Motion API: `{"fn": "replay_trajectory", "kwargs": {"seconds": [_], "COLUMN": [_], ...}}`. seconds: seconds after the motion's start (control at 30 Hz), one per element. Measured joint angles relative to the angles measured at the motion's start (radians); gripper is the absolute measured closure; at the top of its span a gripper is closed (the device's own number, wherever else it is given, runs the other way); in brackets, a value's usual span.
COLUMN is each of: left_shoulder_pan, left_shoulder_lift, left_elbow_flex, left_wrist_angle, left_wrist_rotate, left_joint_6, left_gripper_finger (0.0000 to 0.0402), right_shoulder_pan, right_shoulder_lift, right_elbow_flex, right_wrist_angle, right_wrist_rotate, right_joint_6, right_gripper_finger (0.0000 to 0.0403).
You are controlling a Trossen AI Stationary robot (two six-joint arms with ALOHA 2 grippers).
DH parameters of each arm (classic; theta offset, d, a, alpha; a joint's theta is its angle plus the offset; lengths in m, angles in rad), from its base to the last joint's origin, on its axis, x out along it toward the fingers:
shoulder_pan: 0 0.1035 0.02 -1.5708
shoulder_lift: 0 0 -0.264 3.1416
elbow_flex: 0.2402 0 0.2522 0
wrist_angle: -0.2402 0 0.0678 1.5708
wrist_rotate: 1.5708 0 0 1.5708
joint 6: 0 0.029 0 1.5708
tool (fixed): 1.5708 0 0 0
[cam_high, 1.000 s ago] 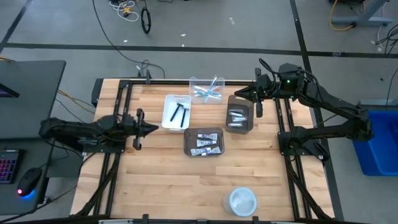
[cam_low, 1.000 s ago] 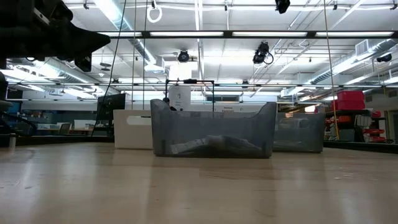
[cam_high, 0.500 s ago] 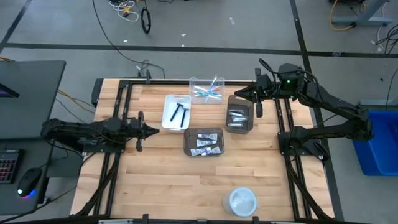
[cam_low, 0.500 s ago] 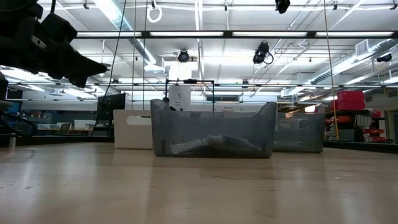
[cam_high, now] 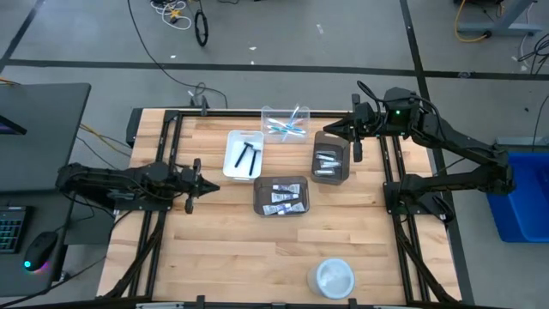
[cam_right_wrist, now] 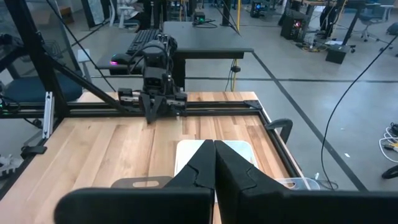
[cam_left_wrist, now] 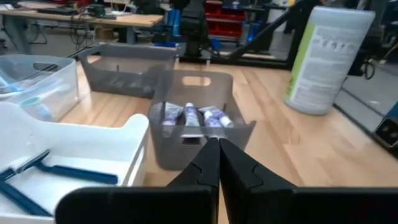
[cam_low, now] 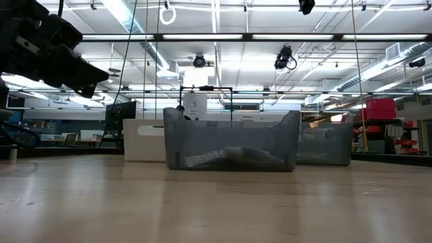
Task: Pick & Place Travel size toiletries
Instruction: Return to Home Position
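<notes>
The wooden table (cam_high: 223, 249) carries everything, with one dark arm lying along each side. The left arm reaches in from the left edge. The left gripper (cam_high: 208, 184) is held up off the wood, level with the near end of the white bin and pointing toward the bins. Its jaws are pressed together on nothing. The right arm folds over the far right corner. The right gripper (cam_high: 328, 130) sits by the far end of the right-hand grey bin, close to the clear bin, jaws likewise pressed together and empty.

A tall white canister (cam_left_wrist: 326, 56) with a green label stands alone toward the near edge, well apart from the bins.

Four bins cluster at the middle and far side of the table. The white bin (cam_high: 233, 159) is nearest the left arm. The clear bin (cam_high: 268, 114) sits at the far edge. One dark grey bin (cam_high: 330, 137) stands toward the right. The other dark grey bin (cam_high: 280, 180) is at the centre of the table.

All the toiletries lie inside them. Two razors (cam_high: 250, 155) are in the white bin. A bundle of toothbrushes (cam_high: 287, 127) is in the clear bin. Small tubes (cam_high: 283, 198) lie side by side in the centre grey bin. More small tubes (cam_high: 325, 161) are in the right-hand grey one.
</notes>
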State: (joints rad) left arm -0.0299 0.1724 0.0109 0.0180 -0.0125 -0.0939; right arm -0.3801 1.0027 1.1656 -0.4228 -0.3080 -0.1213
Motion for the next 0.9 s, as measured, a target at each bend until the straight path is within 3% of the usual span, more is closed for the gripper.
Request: {"fn": "replay_trajectory", "kwargs": {"seconds": [0.9], "left_shoulder_pan": [0.0], "left_shoulder_lift": [0.048], "left_elbow_flex": [-0.002], "left_wrist_angle": [0.002], "left_wrist_rotate": [0.002], "left_joint_6": [0.217], "left_gripper_finger": [0.0381], "right_shoulder_pan": [0.0], "right_shoulder_lift": [0.0], "right_elbow_flex": [0.0], "right_wrist_angle": [0.0], "right_wrist_rotate": [0.0], "right_joint_6": [0.0], "right_gripper_finger": [0.04]}}
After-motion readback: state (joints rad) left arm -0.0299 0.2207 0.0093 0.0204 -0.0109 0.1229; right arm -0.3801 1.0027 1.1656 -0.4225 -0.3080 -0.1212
